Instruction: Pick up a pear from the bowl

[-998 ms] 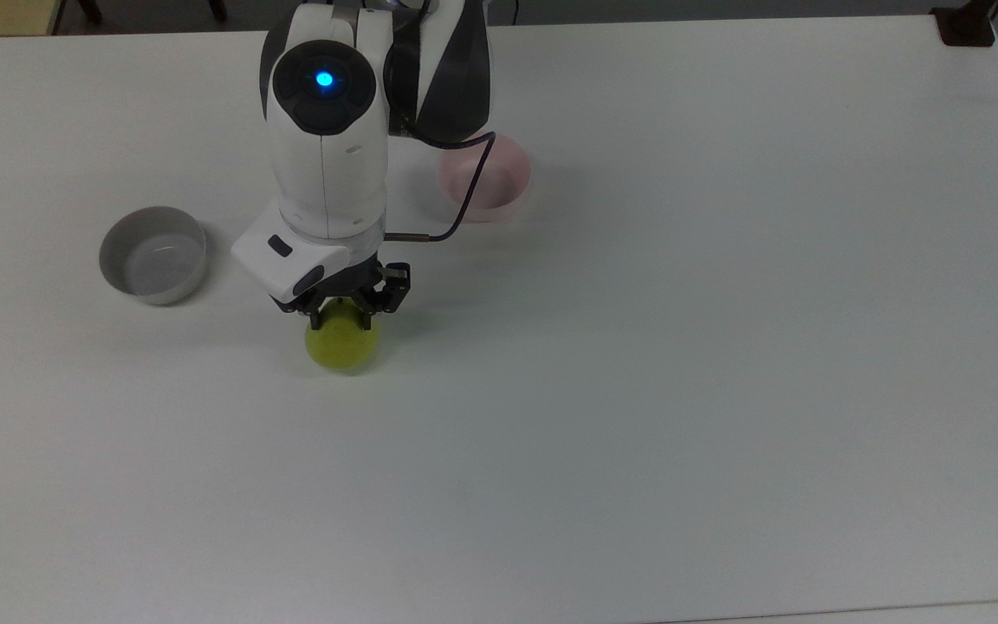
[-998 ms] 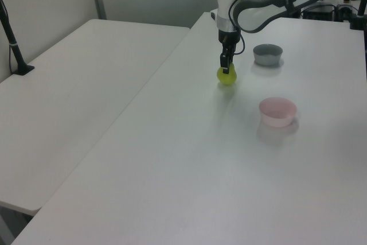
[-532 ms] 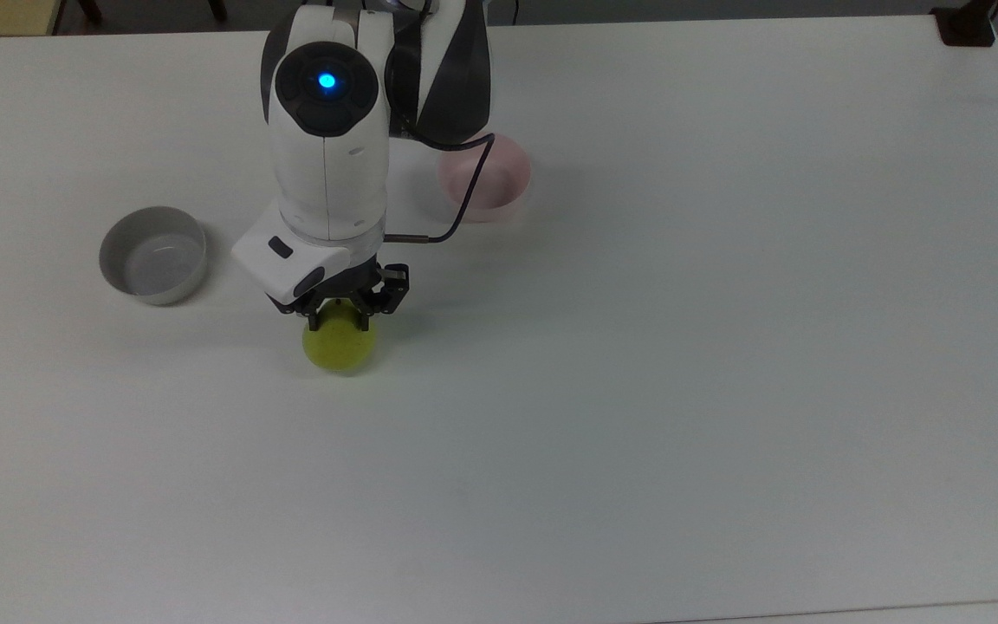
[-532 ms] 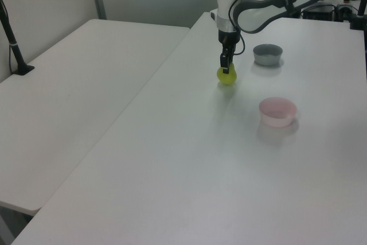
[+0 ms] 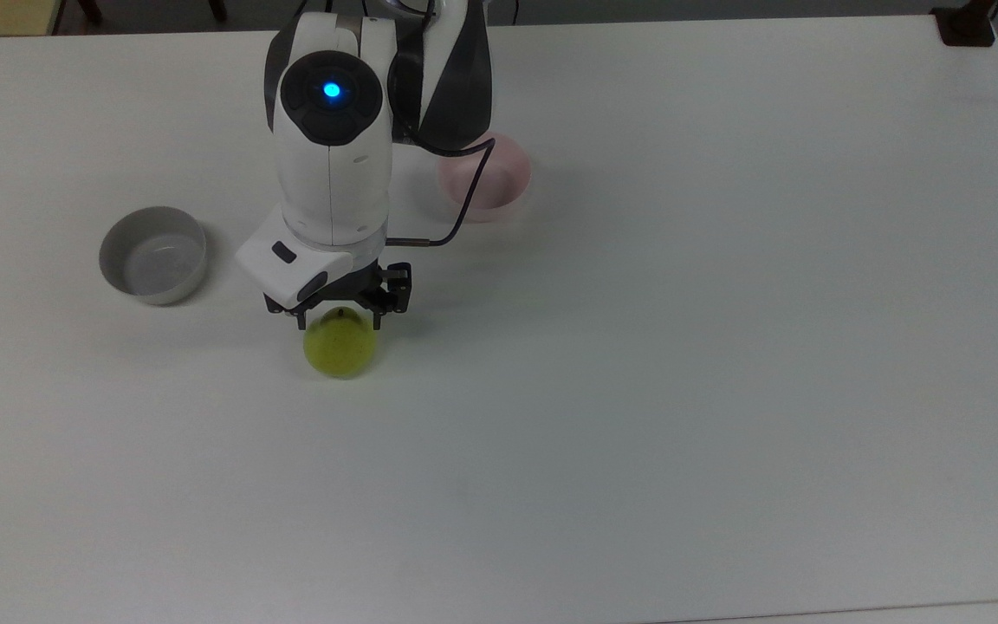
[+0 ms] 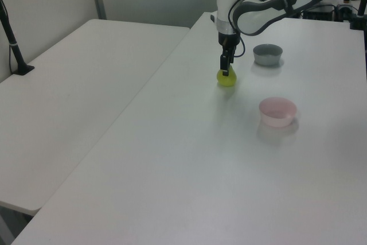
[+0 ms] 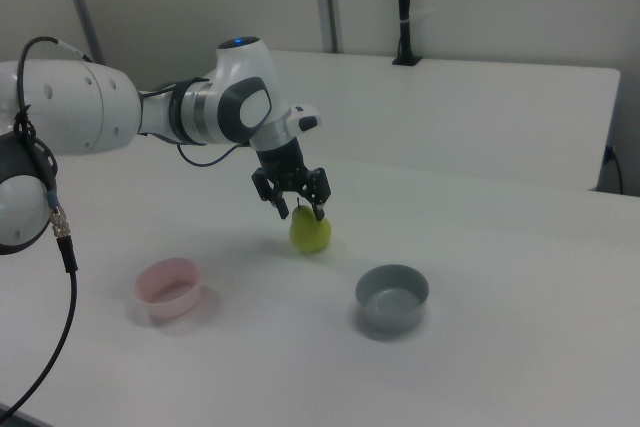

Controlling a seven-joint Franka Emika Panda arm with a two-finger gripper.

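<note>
The pear (image 5: 340,348) sits out on the white table (image 5: 724,347), not in either bowl — it rests upright on its round bottom with the short dark stem pointing up. The gripper (image 5: 339,319) hangs directly over it, its two black fingers spread apart and straddling the stem end without closing on the fruit; in the right view the gripper (image 7: 297,207) shows a clear gap between the fingertips, with the pear (image 7: 310,233) just below them. From the left view the gripper (image 6: 226,70) comes straight down onto the top of the pear (image 6: 226,78), and whether the fingers touch the skin is hard to tell from there. The pink bowl (image 5: 490,182) stands well apart from the pear, partly behind the arm's dark link and its thin black cable in the top view (in the right view the pink bowl (image 7: 169,286) is on the right view's left, its inside bare). The grey bowl (image 5: 152,254) stands on the top view's left, nearer the pear than the pink one — both bowls upright on the table.
</note>
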